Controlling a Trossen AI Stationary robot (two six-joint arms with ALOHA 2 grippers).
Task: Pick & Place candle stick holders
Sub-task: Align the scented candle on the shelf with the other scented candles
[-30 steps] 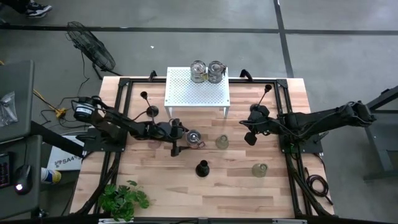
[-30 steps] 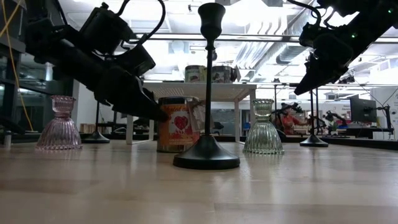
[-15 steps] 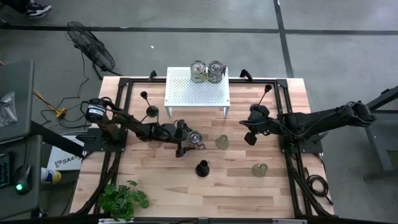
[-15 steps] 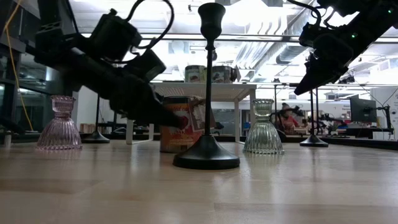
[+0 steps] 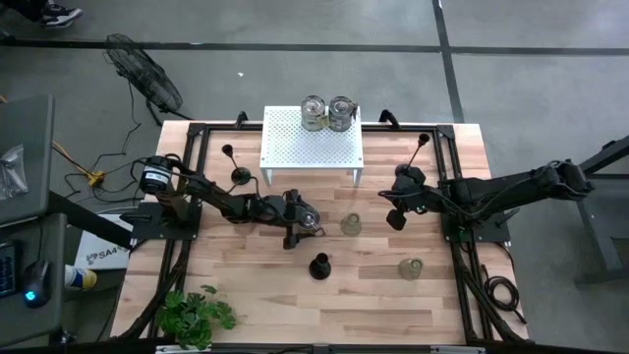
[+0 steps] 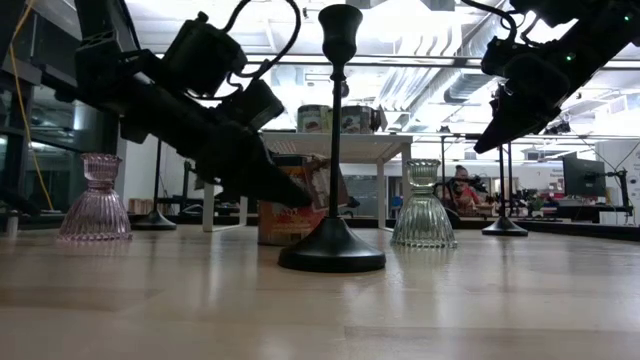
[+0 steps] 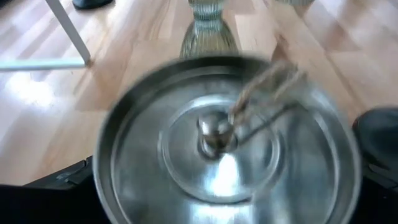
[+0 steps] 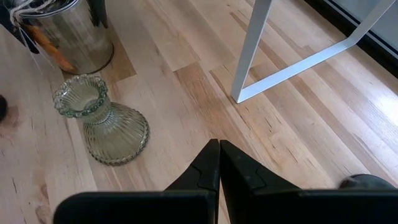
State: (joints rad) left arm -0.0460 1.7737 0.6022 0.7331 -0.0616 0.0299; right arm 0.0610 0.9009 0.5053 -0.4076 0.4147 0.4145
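The white perforated stand (image 5: 312, 138) has a dotted hole pattern across its top. Near it on the pale, striped wood table (image 5: 256, 295) stands a shiny silver tin (image 5: 308, 218), its side orange-red with a red heart in the low view. Beside the tin is a greenish ribbed glass holder (image 8: 106, 121). A pink ribbed glass holder (image 6: 93, 200) stands farther off, and a black stemmed candlestick (image 6: 333, 150) is matte.

"How's my light?"
"Bright ceiling fixtures backlight the low view; my arms go silhouette."
"And my left wrist view?"
"The metal tin (image 7: 227, 134) is blurred, glare at its centre."
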